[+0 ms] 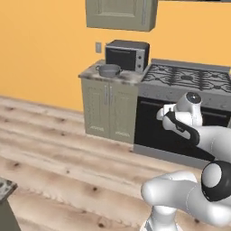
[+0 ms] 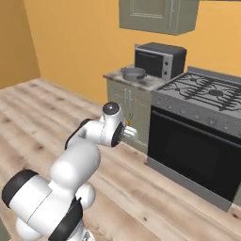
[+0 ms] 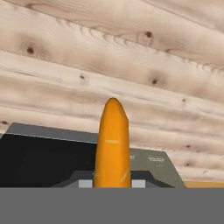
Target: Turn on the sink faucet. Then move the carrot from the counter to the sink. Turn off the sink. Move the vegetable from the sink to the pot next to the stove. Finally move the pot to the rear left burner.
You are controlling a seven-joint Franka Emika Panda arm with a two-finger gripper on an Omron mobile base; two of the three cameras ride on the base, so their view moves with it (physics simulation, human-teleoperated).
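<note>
A: Where does the carrot (image 3: pixel 113 146) sit?

B: Between the fingers (image 3: pixel 113 183), which are closed narrowly on its thick end; the tip sticks out over the wooden floor (image 3: pixel 131 65), in front of the stove (image 1: pixel 189 79) and its black oven door. In the right base view a speck of orange (image 2: pixel 127 122) shows by the hand.

A: What could go wrong?

B: The robot grips a smooth, tapered thing by one end only. A quick swing toward the pot (image 1: pixel 108 69) may let it pivot or slide out onto the floor. The pot is small and shallow, so a high release could bounce the carrot onto the counter (image 1: pixel 124 77).

A: And the views?

B: The hand view shows the grip itself but no pot. The base views show the pot on the counter beside the microwave (image 2: pixel 160 60), next to the stove, well apart from the hand, with the hold itself hidden behind the wrist.
</note>
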